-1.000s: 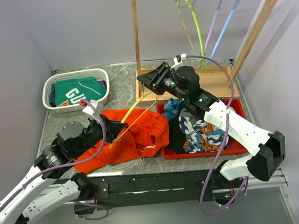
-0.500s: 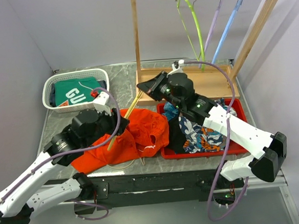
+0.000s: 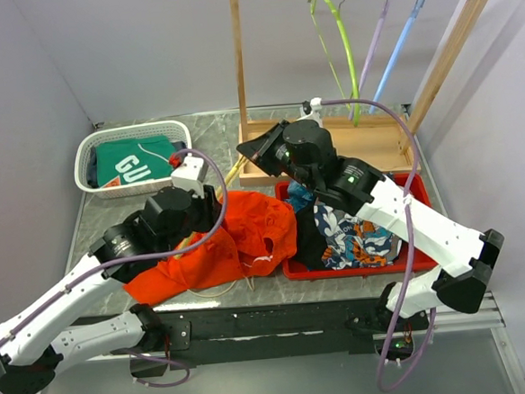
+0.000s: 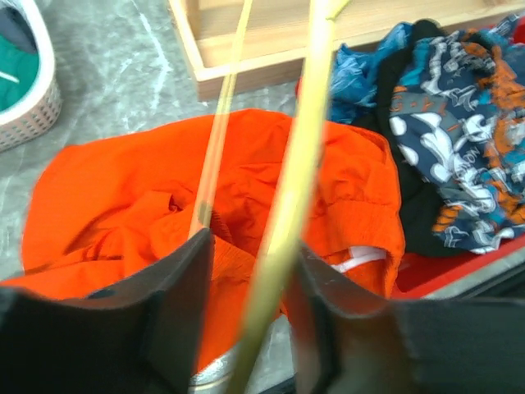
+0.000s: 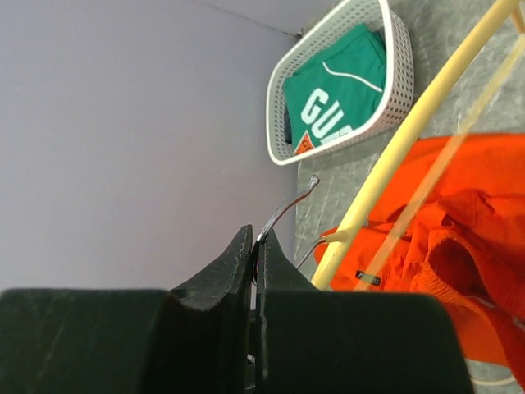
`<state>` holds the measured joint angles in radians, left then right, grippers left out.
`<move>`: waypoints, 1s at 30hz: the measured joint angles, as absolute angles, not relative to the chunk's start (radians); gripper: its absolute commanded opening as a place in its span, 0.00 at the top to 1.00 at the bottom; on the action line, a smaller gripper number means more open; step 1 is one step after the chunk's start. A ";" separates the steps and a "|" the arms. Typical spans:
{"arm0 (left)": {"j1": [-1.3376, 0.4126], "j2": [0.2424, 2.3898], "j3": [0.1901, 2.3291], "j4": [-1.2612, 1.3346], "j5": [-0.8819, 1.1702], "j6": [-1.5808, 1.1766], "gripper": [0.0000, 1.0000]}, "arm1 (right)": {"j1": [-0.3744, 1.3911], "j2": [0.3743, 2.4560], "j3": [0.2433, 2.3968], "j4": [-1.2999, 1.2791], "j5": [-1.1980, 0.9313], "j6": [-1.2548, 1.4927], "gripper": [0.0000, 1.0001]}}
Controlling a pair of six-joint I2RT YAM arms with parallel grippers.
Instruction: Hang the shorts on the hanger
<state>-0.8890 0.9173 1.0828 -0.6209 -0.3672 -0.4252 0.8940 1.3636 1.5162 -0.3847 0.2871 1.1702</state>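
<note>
R jaws clamp hanger (image 5: 396, 167); L jaws half-open round it.

Lilac walls (image 3: 144, 52), grey marble tbl (image 3: 212, 151)

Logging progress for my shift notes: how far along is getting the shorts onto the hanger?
Done: the right gripper is shut on the metal hook of the hanger. In hand: the hanger slants across the shorts, its arm between the open fingers of the left gripper. Left: the shorts lie crumpled on the table, not yet draped on it.
</note>
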 measured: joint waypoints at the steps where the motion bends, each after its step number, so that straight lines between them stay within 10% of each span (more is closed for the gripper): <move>1: -0.900 0.920 1.083 -0.623 -0.388 -0.425 0.78 | 0.896 1.371 1.522 -0.394 0.289 1.174 1.00; 4: -0.947 0.930 1.083 -0.630 -0.426 -0.392 0.99 | 0.901 1.391 1.526 -0.409 0.295 1.179 1.00; 14: -0.969 0.919 1.079 -0.701 -0.600 -0.411 0.99 | 0.915 1.352 1.467 -0.373 0.270 1.009 0.30; 30: -0.968 0.726 1.115 -0.928 -0.303 -0.566 0.99 | 1.092 1.087 1.003 -0.400 0.351 0.596 0.34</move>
